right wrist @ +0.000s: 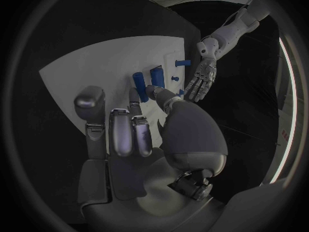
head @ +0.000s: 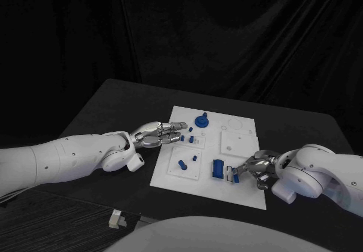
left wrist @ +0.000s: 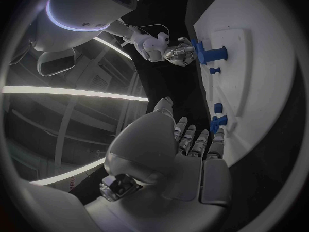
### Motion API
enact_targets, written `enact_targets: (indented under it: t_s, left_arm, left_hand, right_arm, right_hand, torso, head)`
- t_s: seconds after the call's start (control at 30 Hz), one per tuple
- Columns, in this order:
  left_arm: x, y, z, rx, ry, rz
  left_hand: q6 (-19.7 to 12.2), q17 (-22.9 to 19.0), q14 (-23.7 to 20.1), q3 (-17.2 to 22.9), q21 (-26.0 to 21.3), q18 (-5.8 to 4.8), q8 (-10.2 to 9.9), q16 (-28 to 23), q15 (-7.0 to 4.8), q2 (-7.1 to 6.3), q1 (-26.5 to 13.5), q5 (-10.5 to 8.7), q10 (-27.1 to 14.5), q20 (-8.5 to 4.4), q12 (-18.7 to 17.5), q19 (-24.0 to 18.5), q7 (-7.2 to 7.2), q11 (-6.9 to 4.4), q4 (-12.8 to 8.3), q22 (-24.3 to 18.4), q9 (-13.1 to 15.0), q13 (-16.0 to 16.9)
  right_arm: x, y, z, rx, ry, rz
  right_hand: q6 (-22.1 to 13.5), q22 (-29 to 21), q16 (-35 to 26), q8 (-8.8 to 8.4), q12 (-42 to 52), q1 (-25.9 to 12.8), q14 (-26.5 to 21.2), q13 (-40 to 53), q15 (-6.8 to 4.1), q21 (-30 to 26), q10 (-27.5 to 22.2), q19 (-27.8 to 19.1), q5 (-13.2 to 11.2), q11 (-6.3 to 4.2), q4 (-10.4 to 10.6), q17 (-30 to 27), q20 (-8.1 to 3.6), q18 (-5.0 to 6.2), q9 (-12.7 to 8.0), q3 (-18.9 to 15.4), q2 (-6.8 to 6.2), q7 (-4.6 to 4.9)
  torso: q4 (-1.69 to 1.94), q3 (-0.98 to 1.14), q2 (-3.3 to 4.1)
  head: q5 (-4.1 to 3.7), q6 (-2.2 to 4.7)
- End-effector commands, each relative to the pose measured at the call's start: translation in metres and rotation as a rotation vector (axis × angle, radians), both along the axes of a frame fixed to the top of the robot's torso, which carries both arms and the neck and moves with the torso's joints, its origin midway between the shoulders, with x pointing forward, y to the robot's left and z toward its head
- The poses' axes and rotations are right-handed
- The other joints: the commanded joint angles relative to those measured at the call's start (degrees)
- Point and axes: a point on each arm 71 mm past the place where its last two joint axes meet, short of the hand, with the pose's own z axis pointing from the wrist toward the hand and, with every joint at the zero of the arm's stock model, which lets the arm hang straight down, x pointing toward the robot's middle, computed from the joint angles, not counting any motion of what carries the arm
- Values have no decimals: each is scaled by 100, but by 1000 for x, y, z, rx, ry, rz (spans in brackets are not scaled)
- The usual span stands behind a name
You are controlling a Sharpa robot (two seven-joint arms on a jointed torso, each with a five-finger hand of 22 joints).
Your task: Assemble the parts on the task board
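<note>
Black drapes ring a black table (head: 106, 110) where the white task board (head: 246, 194) lies between two arms. From above, the left hand (head: 157, 133) rests at the board's left edge, fingers extended toward two small blue pegs (head: 187, 138), holding nothing. The right hand (head: 253, 169) closes its fingers around an upright blue block (head: 235, 175) beside a taller blue piece (head: 217, 168), probably to seat it, though the grip is partly hidden. Left wrist: flat fingers (left wrist: 196, 142) near a peg. Right wrist: fingertips (right wrist: 138, 99) meet the blue blocks (right wrist: 147, 79).
</note>
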Motion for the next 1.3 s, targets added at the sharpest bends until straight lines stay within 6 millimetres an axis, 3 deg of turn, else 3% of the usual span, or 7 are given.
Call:
enact_targets:
  t_s: [0.03,0.67,0.83,1.3]
  left_arm:
    - [-2,-2,11,-122,-98,-25]
    - [-2,-2,10,-125,-98,-26]
    - [-2,-2,10,-124,-96,-27]
    - [-2,-3,9,-124,-89,-31]
  left_hand:
    - [54,13,19,85,-13,-42,25,88,24,-1,74,79,-18,46,83,16,-7,18,-51,21,-11,-2]
    - [54,11,11,96,-12,-35,24,82,-6,-5,83,84,-16,36,82,17,-2,37,-50,22,-11,-2]
    - [53,12,13,97,-12,-34,24,87,-6,-5,84,84,-16,36,82,17,-2,39,-50,23,-11,-2]
    - [39,14,16,102,-11,-32,21,92,-1,-3,86,85,-20,38,73,19,-1,42,-49,27,-13,-3]
  right_arm:
    - [-1,-2,0,-11,-16,-27]
    - [1,2,-5,-14,-25,-52]
    - [1,1,-7,-17,-26,-61]
    - [1,4,-8,-26,-37,-43]
  right_hand:
    - [120,715,92,265,90,52,374,1437,-58,-53,603,-11,57,-41,4,168,4,-38,205,53,193,-78]
    - [128,706,77,277,74,19,370,1419,-58,-82,591,-25,86,-38,41,144,4,-32,217,13,212,-75]
    - [114,701,68,271,61,14,367,1405,-57,-101,581,-31,86,-37,49,132,5,-28,217,8,219,-73]
    - [76,696,62,254,52,12,365,1394,-53,-116,574,-42,82,-31,61,124,7,-26,214,-6,229,-65]
  torso:
    - [-3,-1,-2]
    - [1,-2,0]
    - [9,-2,4]
    - [-5,1,1]
  head:
    - [-6,-1]
    - [8,-1]
    - [-18,-1]
    - [-10,-1]
